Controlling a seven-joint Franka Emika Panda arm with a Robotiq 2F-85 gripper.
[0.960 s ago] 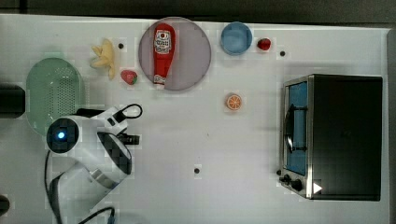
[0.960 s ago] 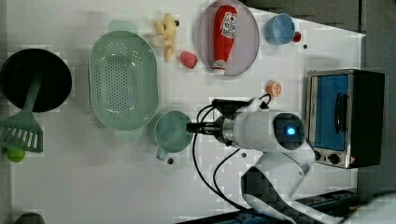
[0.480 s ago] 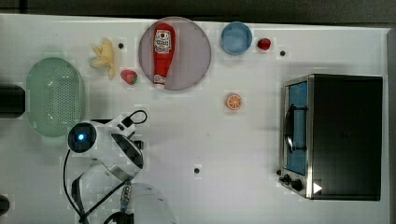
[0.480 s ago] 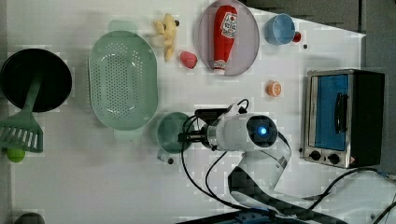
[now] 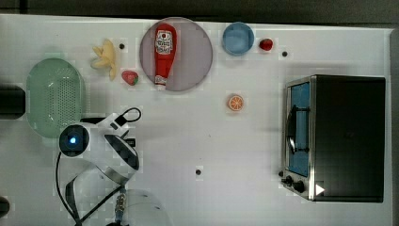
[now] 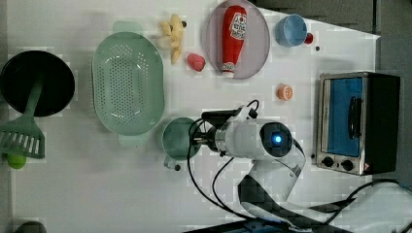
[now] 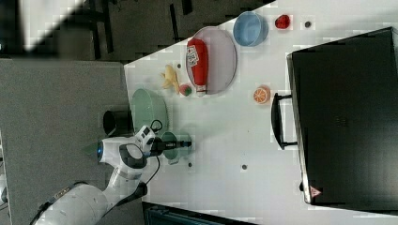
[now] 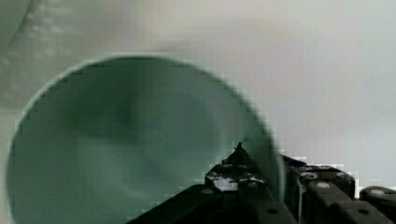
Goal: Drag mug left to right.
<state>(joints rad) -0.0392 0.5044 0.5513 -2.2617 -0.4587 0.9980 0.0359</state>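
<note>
The mug is a dark grey-green round cup standing upright on the white table, just off the lower right end of the colander in the left view. My gripper reaches it from the left view's right. In the wrist view the mug lies open below me and my gripper straddles its rim. One finger is inside the wall and the other is outside, shut on it. In the right view the mug sits at the end of my gripper.
A pale green colander stands close beside the mug. A black pan and a green spatula lie at the left view's left. A plate with a ketchup bottle, a blue cup, an orange slice and a toaster oven are toward the left view's right.
The arm has come down onto the mug. The jaws have closed from wide open onto the mug's rim. The mug has barely moved.
</note>
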